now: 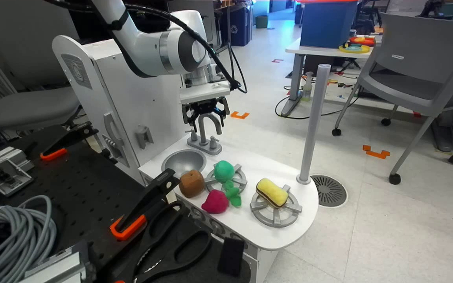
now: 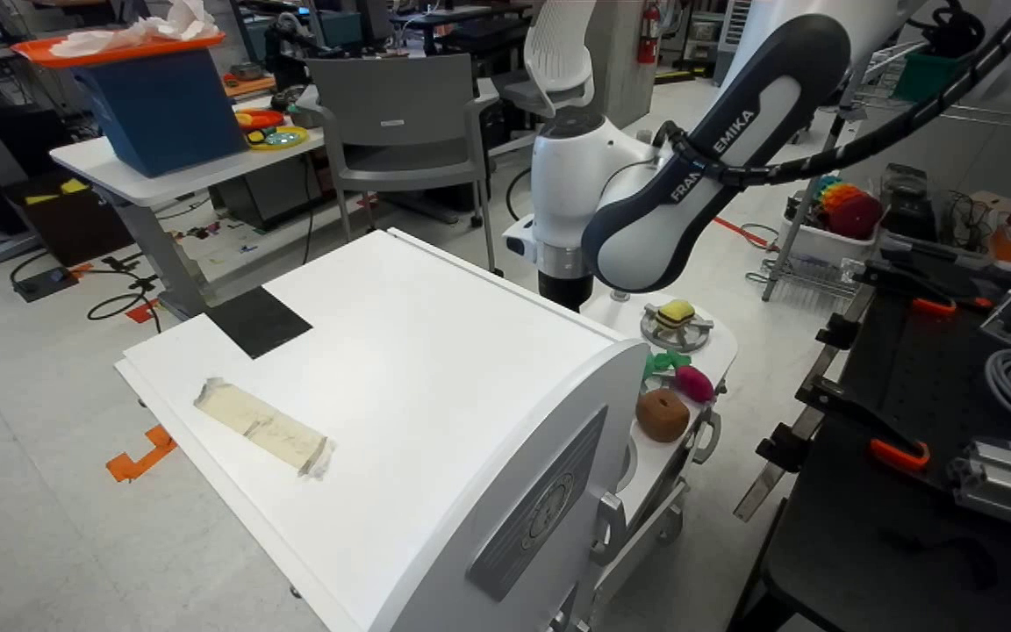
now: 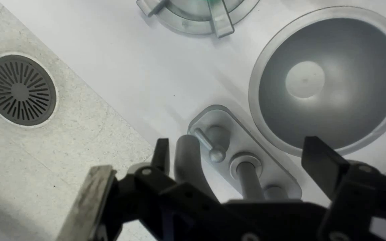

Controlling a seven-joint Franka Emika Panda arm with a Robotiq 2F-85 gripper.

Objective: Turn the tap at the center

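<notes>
The tap (image 1: pixel 202 131) is a small grey gooseneck spout rising from a base plate with two handles. Its free end points away from the sink bowl (image 1: pixel 183 161). My gripper (image 1: pixel 206 118) is above it, pointing down, with its fingers spread on either side of the arch. In the wrist view, the tap's spout (image 3: pixel 189 160) lies between the open fingers of the gripper (image 3: pixel 236 145). Its free end is very close to the left finger; I cannot tell whether they touch. The right finger is well apart, near the sink bowl (image 3: pixel 330 83). An exterior view hides tap and fingers behind the white panel (image 2: pixel 435 333).
A tall grey pole (image 1: pixel 315 122) stands at the counter's far end. A toy brown fruit (image 1: pixel 191 183), a green one (image 1: pixel 224 171), a magenta one (image 1: pixel 215 201) and a yellow toy (image 1: pixel 272 192) lie by the burners. A tall white panel (image 1: pixel 140 94) stands beside the sink.
</notes>
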